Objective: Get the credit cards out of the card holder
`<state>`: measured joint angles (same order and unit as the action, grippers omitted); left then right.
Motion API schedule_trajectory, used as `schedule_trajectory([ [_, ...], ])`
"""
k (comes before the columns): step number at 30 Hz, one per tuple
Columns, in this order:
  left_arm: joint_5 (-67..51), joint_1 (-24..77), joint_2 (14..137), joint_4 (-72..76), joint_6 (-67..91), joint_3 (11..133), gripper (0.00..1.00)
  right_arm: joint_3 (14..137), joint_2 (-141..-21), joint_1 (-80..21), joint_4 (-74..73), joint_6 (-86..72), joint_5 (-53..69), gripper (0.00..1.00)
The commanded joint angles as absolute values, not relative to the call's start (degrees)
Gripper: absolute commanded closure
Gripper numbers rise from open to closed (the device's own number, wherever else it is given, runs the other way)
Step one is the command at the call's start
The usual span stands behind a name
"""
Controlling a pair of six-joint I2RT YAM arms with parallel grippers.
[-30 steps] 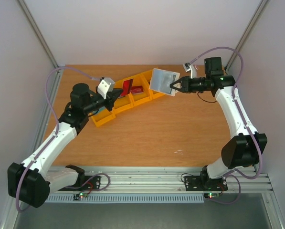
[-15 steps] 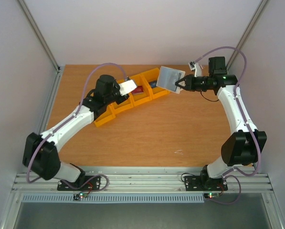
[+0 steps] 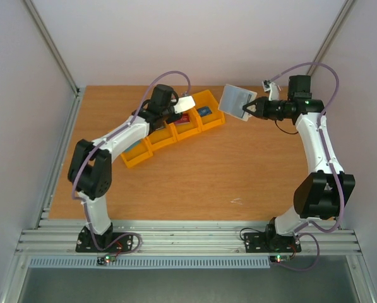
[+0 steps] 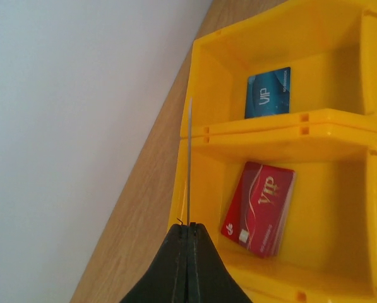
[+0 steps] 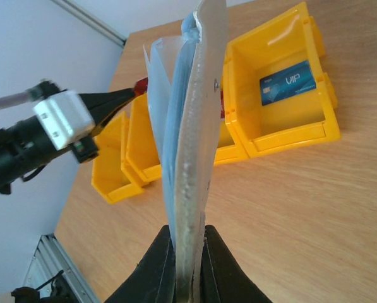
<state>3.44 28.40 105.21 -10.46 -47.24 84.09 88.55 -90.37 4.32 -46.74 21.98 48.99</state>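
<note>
My right gripper (image 5: 187, 237) is shut on the lower edge of the card holder (image 5: 194, 126), which it holds upright, cream face on one side and pale blue pockets on the other. From above, the card holder (image 3: 235, 98) hangs in the air right of the yellow bins, in the right gripper (image 3: 246, 108). My left gripper (image 4: 189, 226) is shut on a thin credit card (image 4: 191, 158) seen edge-on, above a bin's rim; from above the left gripper (image 3: 177, 111) is over the bin row. A blue card (image 4: 268, 93) and a red card (image 4: 259, 207) lie in adjoining bins.
Several yellow bins (image 3: 137, 159) stand in a curved row across the back left of the wooden table (image 3: 207, 183). The divider wall (image 4: 270, 123) between two of the bins runs crosswise behind the held card. White walls close in the back and sides.
The left arm has swung from the row's left end towards the back right, over the bins. The right gripper has carried the card holder to the right, away from the bins.
</note>
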Motion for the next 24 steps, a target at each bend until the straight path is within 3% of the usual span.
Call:
schedule_trajectory([
  [1,5.03,28.82,112.63,-12.55,-48.76,92.46,1.00,89.98,-89.80,5.15,-46.05,23.20,51.83,0.99],
  [7,8.33,28.81,121.00,-16.20,-51.01,100.45,1.00,90.18,-90.20,6.47,-46.14,23.34,52.52,0.99],
  [24,17.08,29.97,125.92,-19.45,-52.84,102.38,1.00,91.01,-91.35,6.77,-46.01,23.19,54.73,0.99],
])
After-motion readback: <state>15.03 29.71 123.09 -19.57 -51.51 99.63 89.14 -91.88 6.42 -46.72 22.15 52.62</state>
